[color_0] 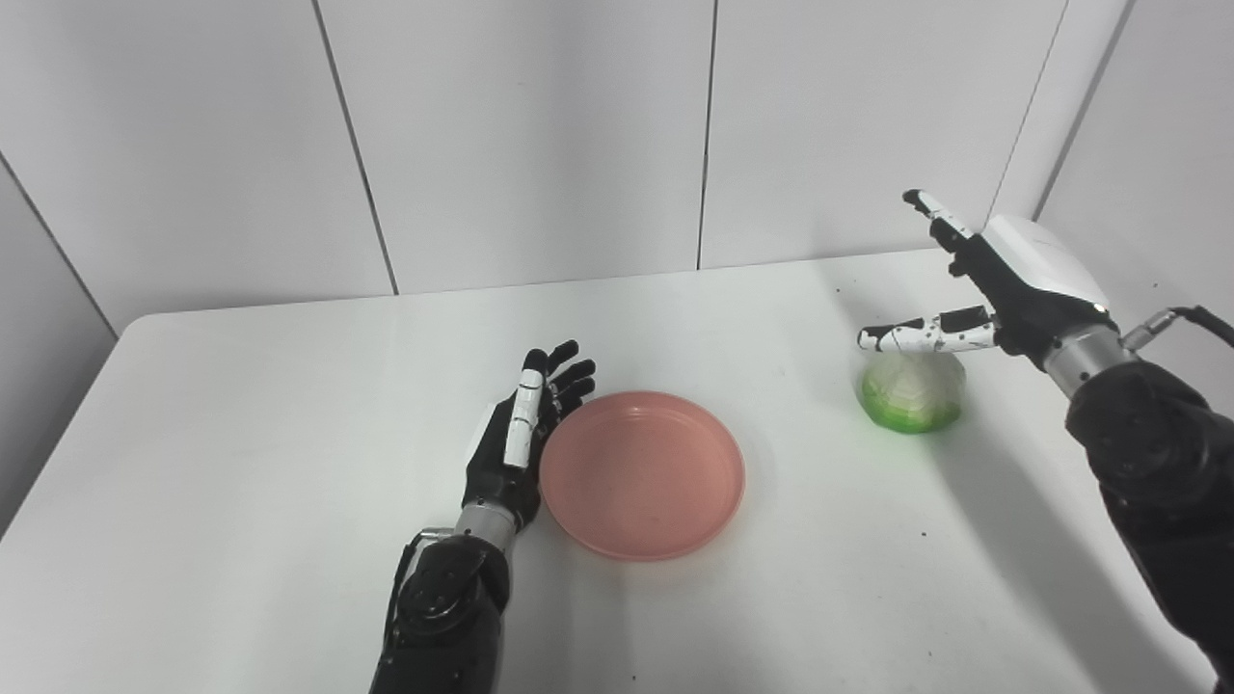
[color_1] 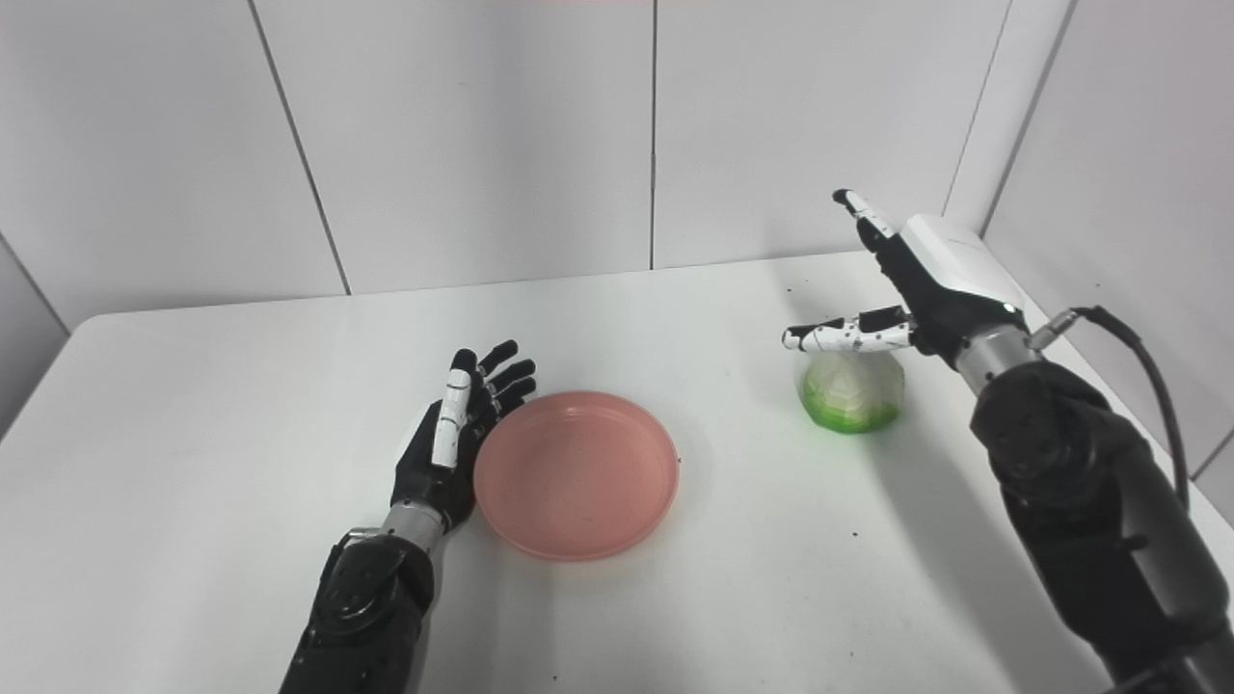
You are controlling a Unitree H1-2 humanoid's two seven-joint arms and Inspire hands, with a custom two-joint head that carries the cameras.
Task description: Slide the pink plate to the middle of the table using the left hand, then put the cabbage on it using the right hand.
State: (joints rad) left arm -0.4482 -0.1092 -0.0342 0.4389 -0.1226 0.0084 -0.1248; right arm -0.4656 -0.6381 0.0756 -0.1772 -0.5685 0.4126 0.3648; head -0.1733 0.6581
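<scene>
Both arms are chunky black plastic with silver metal wrist cuffs. The left hand [color_0: 521,434] is black with white finger segments; the right hand [color_1: 925,289] wears a white back shell, with a black cable at the wrist.

The plate [color_0: 642,474] lies mid-table [color_0: 241,434], with the cabbage [color_0: 912,389] to its right.

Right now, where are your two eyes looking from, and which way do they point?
Left eye view: on the head's left, looking down and forward at the table; shows left hand beside the pink plate, and right hand over the cabbage.
Right eye view: on the head's right, facing the same way; both arms rise from the bottom edge.
Shared: same plate, cabbage, hands and white wall, everything shifted slightly left in the right eye.
</scene>
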